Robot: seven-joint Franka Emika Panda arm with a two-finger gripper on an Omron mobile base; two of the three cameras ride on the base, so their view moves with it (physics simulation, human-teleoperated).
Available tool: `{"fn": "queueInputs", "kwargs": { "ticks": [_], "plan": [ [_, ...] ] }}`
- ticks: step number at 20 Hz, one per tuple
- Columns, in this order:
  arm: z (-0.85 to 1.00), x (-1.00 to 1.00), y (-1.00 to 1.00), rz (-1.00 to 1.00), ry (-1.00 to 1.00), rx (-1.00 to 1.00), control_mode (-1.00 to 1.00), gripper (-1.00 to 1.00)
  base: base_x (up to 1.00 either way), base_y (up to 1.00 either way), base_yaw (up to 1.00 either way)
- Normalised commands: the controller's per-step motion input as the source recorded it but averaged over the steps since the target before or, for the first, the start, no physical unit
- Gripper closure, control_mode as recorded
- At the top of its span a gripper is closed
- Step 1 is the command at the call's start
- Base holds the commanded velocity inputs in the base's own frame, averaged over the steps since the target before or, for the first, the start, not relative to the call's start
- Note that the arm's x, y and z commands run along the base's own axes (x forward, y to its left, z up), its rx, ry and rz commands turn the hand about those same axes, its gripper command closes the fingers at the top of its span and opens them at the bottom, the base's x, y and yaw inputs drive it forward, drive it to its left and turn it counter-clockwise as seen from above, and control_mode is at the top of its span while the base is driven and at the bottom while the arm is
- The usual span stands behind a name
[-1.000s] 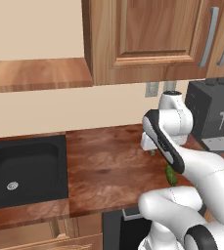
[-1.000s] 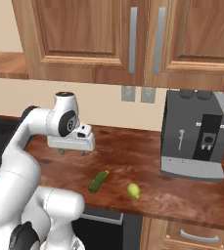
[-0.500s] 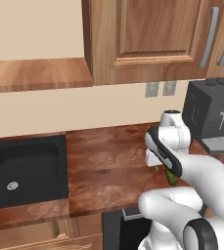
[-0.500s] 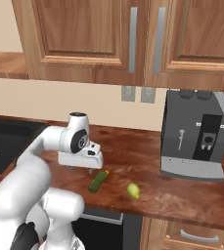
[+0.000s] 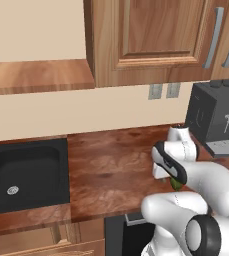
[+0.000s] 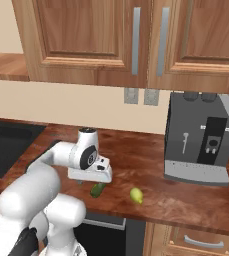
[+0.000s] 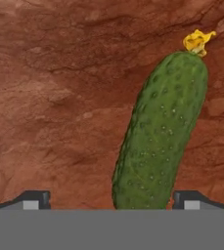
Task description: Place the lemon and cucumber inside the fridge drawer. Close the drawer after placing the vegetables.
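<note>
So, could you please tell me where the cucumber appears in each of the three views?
Left base view: cucumber, a green sliver at lower right, behind the arm.
Right base view: lower centre, on the counter under the open gripper.
Hand view: right of centre, lying between the fingertips.
Shared landmark: the coffee machine.

Grey coffee machine (image 6: 200,137) on wooden counter (image 5: 111,175), black sink (image 5: 23,172) at far end.
</note>
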Motion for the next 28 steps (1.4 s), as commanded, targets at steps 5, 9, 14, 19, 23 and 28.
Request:
{"fn": "queueInputs", "kwargs": {
  "ticks": [5,9,14,19,23,28],
  "plan": [
    [-0.25,0.05,-0.14,0.00,0.03,0.00,-1.00,-1.00,0.00,0.00,0.00],
    [-0.32,0.29,-0.04,0.00,0.00,0.00,-1.00,-1.00,0.00,0.00,0.00],
    [-0.33,0.29,-0.16,0.00,0.00,0.00,-1.00,-1.00,0.00,0.00,0.00],
    [-0.41,0.07,-0.14,-0.01,0.00,0.00,-1.00,-1.00,0.00,0.00,0.00],
    [-0.49,-0.12,0.00,-0.02,0.00,0.00,-1.00,1.00,0.00,0.00,0.00],
    [-0.21,-0.28,-0.04,-0.01,-0.04,0.01,-1.00,1.00,0.00,0.00,0.00]
  ]
}}
